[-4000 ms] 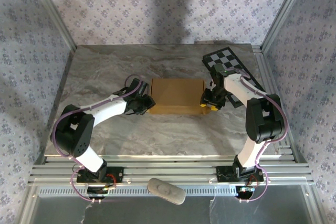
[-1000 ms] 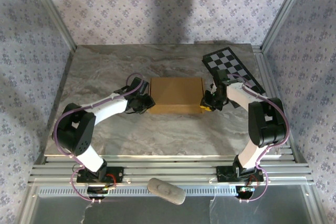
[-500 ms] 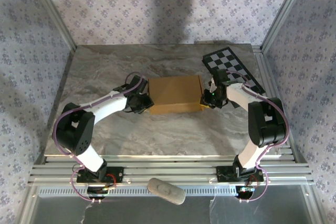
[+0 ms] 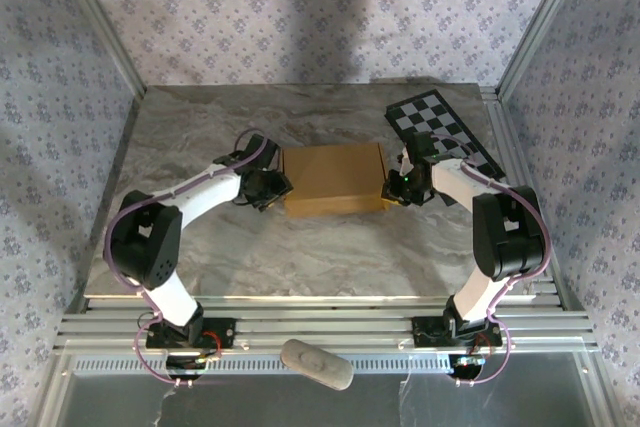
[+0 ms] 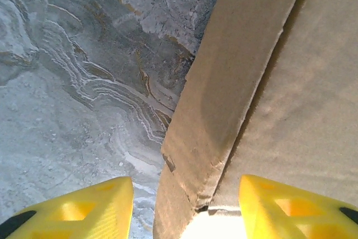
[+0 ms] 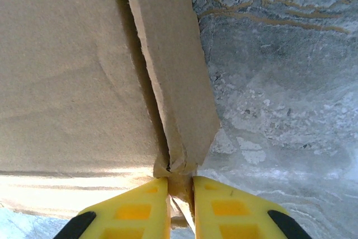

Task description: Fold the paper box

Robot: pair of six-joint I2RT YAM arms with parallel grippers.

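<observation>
Left jaws gape; right jaws pinch paper box (image 6: 67, 82).

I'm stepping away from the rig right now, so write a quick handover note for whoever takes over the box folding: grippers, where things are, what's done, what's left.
Left gripper: open, jaws straddling the left side wall of the paper box, not gripping it.
Right gripper: shut on the paper box, pinching a corner of its right side wall.
Box: in the middle of the table, between the two arms; checkerboard panel at the far right.
Done: from above it reads as a closed shallow box.
Left: both wrist views show a gap along the side-wall seams, so they probably need pressing in.
</observation>
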